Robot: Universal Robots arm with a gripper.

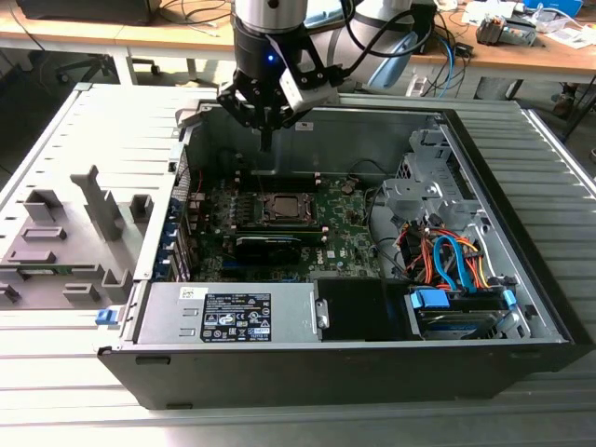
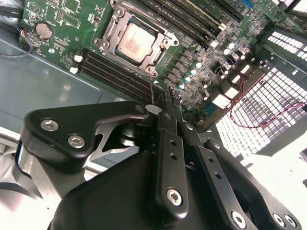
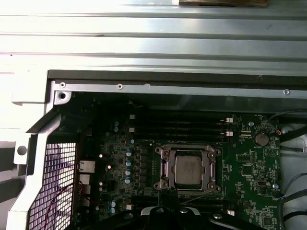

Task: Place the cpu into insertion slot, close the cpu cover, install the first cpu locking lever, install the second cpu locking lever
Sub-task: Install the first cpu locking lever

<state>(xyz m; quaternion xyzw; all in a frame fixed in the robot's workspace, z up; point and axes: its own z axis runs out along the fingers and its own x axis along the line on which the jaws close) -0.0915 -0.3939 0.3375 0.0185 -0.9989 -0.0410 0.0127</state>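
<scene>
The cpu (image 2: 135, 43) is seen seated, pinned flat by the lowered cpu cover (image 2: 114, 25); the gripper (image 1: 267, 140) is held above the board, jaws pressed together on nothing

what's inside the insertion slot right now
The cpu lies in the insertion slot, its silvery top showing through the window of the cpu cover. Whatever lies beneath the cpu is covered by it.

cpu (image 3: 188, 171) framed by cpu cover (image 3: 165, 169), green motherboard (image 3: 249, 165) around
</scene>
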